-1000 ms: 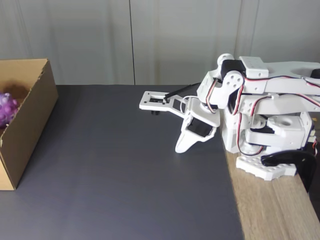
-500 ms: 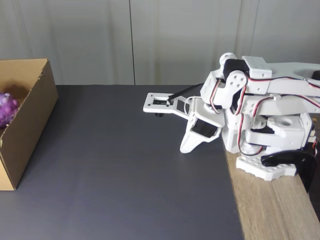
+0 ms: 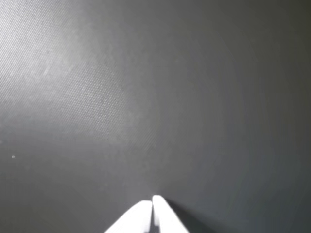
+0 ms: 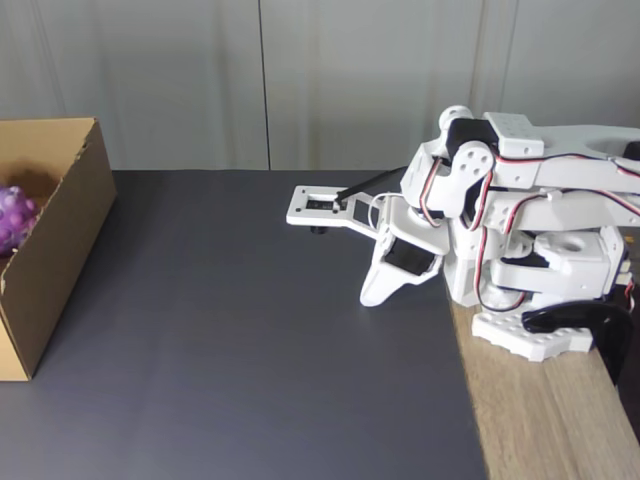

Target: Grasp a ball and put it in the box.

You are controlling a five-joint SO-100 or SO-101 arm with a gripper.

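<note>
Fixed view: bumpy purple ball (image 4: pixel 14 220) inside cardboard box (image 4: pixel 62 245) at left; hand (image 4: pixel 372 294) empty, fingertips (image 3: pixel 160 213) pressed together, tip near dark desk (image 4: pixel 250 350).

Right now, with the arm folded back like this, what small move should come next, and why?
Probably none beyond settling at rest. The ball already lies inside the box, and the end effector is shut, empty and tucked near the arm's base over the dark mat, so the job looks done.
</note>
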